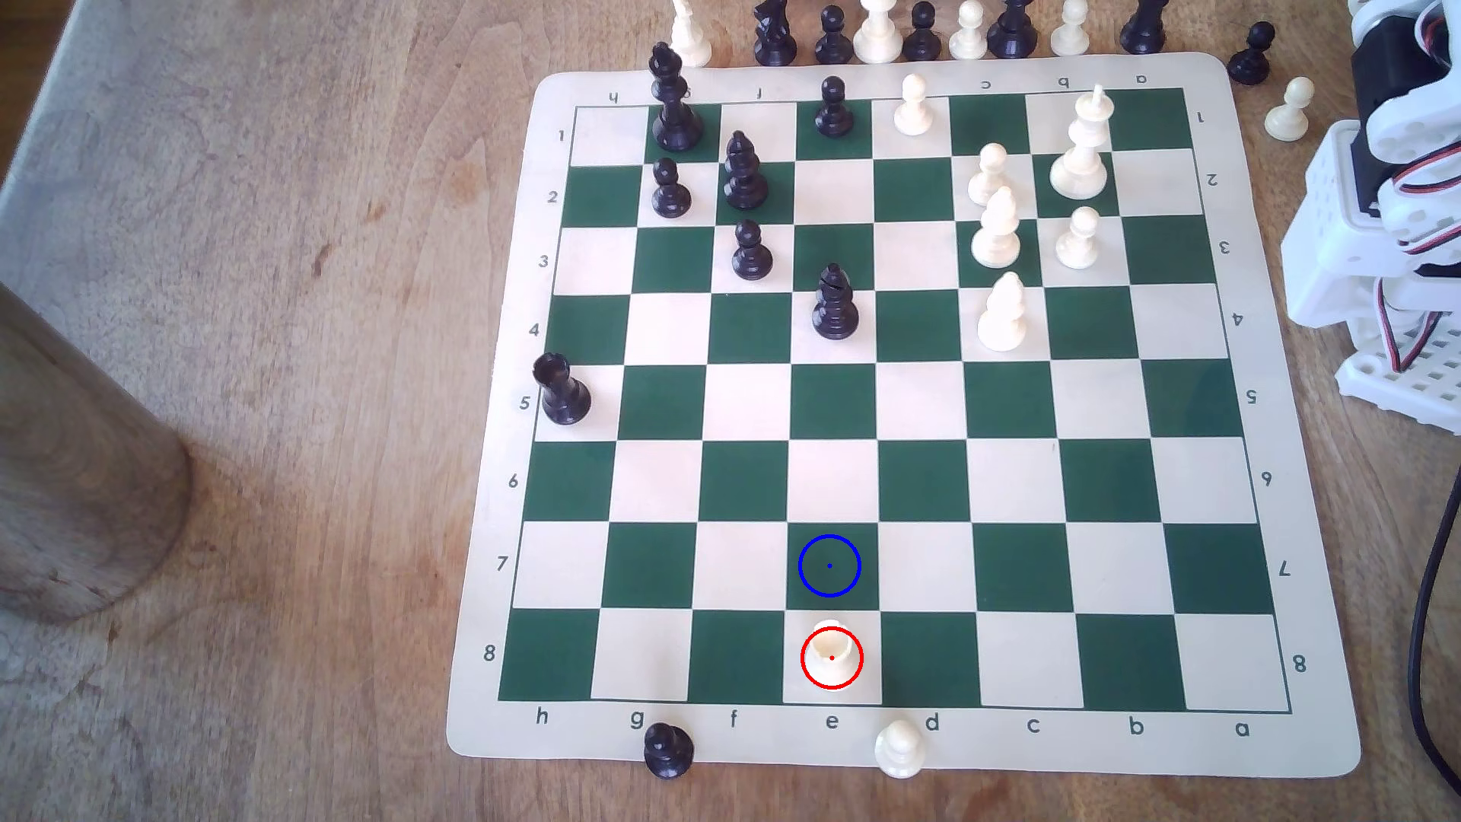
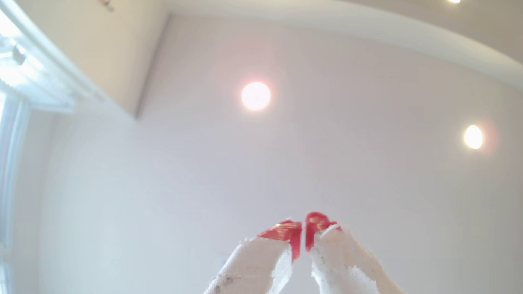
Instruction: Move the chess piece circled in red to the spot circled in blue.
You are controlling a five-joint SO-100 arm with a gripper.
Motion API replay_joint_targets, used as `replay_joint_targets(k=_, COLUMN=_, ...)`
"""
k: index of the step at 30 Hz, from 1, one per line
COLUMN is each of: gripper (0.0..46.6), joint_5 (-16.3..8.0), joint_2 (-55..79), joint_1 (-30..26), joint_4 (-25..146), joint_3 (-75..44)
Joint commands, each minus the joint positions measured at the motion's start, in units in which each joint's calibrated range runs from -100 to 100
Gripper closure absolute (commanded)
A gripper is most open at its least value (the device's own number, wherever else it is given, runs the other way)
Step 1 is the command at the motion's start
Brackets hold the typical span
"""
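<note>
The chess piece circled in red [image 1: 831, 656] is a short cream-white rook standing upright on the cream e8 square in the board's nearest row. The spot circled in blue [image 1: 828, 565] is the dark green e7 square directly behind it, and it holds no piece. In the wrist view my gripper [image 2: 303, 226] points up at the ceiling, its red-tipped, white-wrapped fingers pressed together with nothing between them. The arm's white body [image 1: 1391, 197] stands folded at the exterior view's right edge, far from the rook.
The green and cream board [image 1: 893, 751] lies on a wooden table. Black pieces cluster at the back left, white ones at the back right. A black rook [image 1: 561, 391] stands on h5. A black pawn [image 1: 668, 749] and a cream pawn [image 1: 899, 747] sit on the near border.
</note>
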Motion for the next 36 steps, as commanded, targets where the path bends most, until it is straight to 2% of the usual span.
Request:
replay_joint_targets(k=1, gripper=46.4, joint_5=0.15, joint_2=0.22, joint_1=-7.20, joint_4=-0.62, joint_3=1.17)
replay_joint_targets(k=6, gripper=46.4, joint_5=0.15, joint_2=0.22, joint_1=-11.19, joint_4=8.72, joint_3=0.27)
replay_joint_targets(k=11, gripper=46.4, joint_5=0.05, joint_2=0.14, joint_1=-12.75, joint_4=43.28, joint_3=-7.26)
replay_joint_targets(k=15, gripper=46.4, joint_5=0.15, joint_2=0.22, joint_1=-12.68, joint_4=52.62, joint_3=-6.17)
replay_joint_targets(k=20, gripper=46.4, joint_5=0.15, joint_2=0.22, joint_1=-10.02, joint_4=90.54, joint_3=-12.61)
replay_joint_targets(k=28, gripper=46.4, joint_5=0.15, joint_2=0.56, joint_1=-6.34, joint_4=115.02, joint_3=-18.23)
replay_joint_targets(k=30, gripper=46.4, joint_5=0.63, joint_2=1.67, joint_1=-6.81, joint_4=123.21, joint_3=-20.13)
replay_joint_targets(k=32, gripper=46.4, joint_5=2.20, joint_2=4.13, joint_1=-7.59, joint_4=127.72, joint_3=-21.40)
replay_joint_targets(k=36, gripper=46.4, joint_5=2.93, joint_2=14.14, joint_1=-12.29, joint_4=134.76, joint_3=-27.93)
